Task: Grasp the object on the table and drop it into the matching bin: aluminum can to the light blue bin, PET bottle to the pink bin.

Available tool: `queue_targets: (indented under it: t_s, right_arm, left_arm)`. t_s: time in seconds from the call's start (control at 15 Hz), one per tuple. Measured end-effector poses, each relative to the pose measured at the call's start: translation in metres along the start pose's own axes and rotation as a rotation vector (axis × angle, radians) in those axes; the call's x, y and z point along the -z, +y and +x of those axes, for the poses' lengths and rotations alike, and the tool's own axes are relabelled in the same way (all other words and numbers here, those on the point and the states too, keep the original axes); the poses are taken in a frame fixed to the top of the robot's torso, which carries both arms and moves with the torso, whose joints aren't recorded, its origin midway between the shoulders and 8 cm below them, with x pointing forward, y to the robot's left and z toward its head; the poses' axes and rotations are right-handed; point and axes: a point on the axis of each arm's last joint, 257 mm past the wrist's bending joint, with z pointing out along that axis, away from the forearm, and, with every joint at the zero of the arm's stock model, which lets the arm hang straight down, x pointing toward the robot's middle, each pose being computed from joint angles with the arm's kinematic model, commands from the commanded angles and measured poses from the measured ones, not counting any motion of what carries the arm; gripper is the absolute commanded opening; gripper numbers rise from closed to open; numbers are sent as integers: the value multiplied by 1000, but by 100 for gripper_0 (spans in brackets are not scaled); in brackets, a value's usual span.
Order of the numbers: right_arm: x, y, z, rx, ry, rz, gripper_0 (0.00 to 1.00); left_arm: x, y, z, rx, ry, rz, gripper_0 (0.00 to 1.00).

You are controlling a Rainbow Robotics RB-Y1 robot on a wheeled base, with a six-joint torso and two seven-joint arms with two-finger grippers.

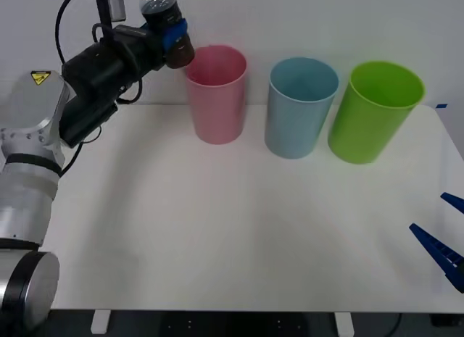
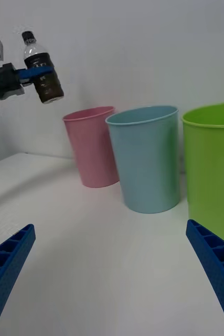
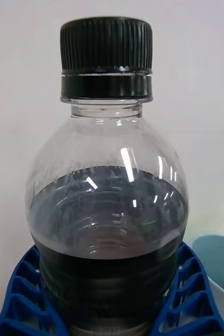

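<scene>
My left gripper is shut on the PET bottle, a small clear bottle with a black cap and dark label, held in the air just left of the pink bin and above its rim level. From the right wrist, the PET bottle hangs tilted beside the pink bin. The left wrist view has the PET bottle between blue fingers. The light blue bin stands right of the pink one. At the table's right edge, my right gripper is open with nothing between its fingers.
A lime green bin stands at the right end of the row on the white table. The light blue bin and lime green bin face the right wrist. A white wall is behind.
</scene>
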Motion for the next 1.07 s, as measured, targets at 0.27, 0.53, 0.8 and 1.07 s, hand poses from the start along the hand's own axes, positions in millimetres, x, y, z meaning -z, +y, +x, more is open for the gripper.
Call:
queue_targets:
  t_s: [0.27,0.53,0.8,1.07]
  right_arm:
    - [0,0,0,0,0,0,100]
    - [0,0,0,0,0,0,100]
    - [0,0,0,0,0,0,100]
    - [0,0,0,0,0,0,100]
  left_arm:
    - [-49,-9,9,-69,54,-17,0]
    - [-82,-20,17,-136,95,-60,0]
    - [-87,-23,19,-143,96,-75,0]
    - [-87,-22,18,-145,95,-76,2]
